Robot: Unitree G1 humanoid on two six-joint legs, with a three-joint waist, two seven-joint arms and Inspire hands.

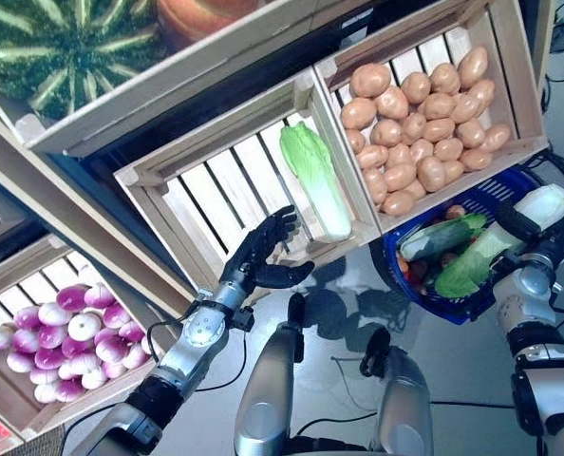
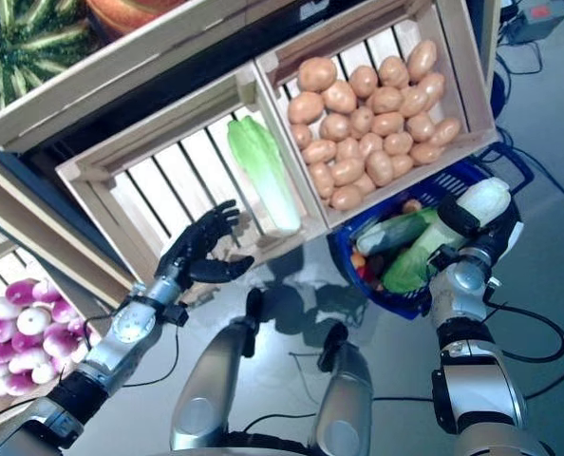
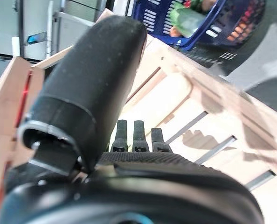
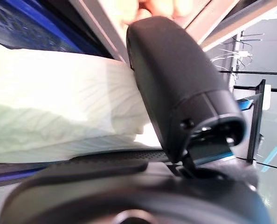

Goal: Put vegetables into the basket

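Note:
A pale green napa cabbage (image 1: pixel 316 177) lies in the middle wooden crate (image 1: pixel 216 125). My left hand (image 1: pixel 259 255) hovers open just before that crate's front edge, to the left of the cabbage and not touching it. On the right stands a blue basket (image 1: pixel 488 190) holding another napa cabbage and other vegetables. My right hand (image 1: pixel 546 247) is shut on a third napa cabbage (image 1: pixel 472 266), which lies slanted over the basket's right rim with its white stem (image 4: pixel 59 102) under my thumb.
A crate of potatoes (image 1: pixel 420 104) sits directly behind the basket. A striped watermelon (image 1: pixel 64 43) rests on the shelf at the upper left. Purple-and-white turnips (image 1: pixel 59 332) fill a crate at the lower left. Grey floor lies below the crates.

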